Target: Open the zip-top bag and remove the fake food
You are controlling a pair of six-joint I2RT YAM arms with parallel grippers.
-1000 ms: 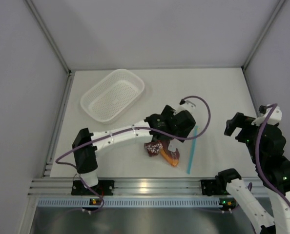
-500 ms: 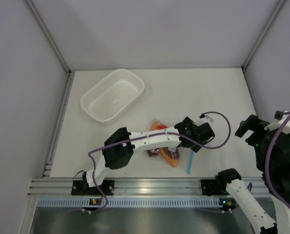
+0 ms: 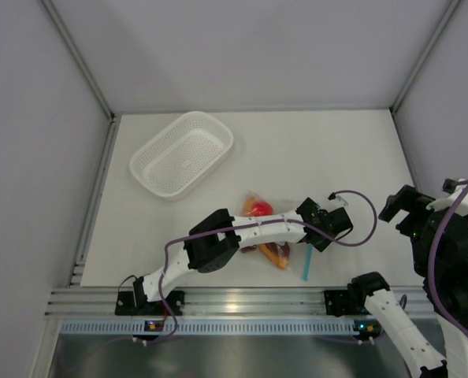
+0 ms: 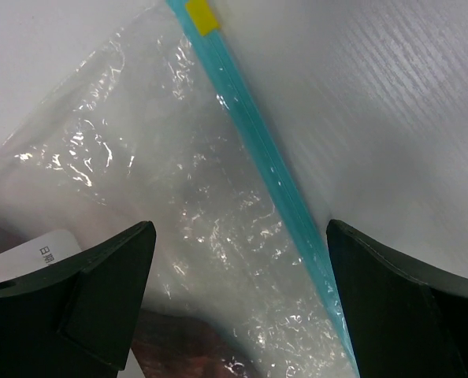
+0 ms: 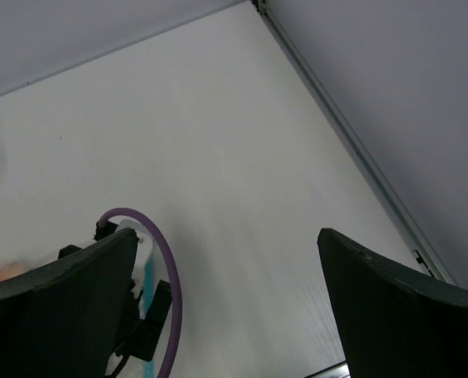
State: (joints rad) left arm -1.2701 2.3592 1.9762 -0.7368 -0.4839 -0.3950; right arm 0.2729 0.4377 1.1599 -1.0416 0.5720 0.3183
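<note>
The left hand [image 4: 235, 235], released wide, hangs right over the bag [image 4: 139, 181] on the bench [image 3: 313, 150]. The bag's blue zip strip [image 4: 254, 142] runs slantwise beneath it. The right hand [image 5: 226, 240], also released, sits well apart to the right.

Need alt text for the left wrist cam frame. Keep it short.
The left gripper, jaws open, hangs close over a clear, crinkly zip-top bag lying on the white table. The bag's light blue zip strip runs diagonally between the two dark fingers, with a yellow tab at its far end.
</note>
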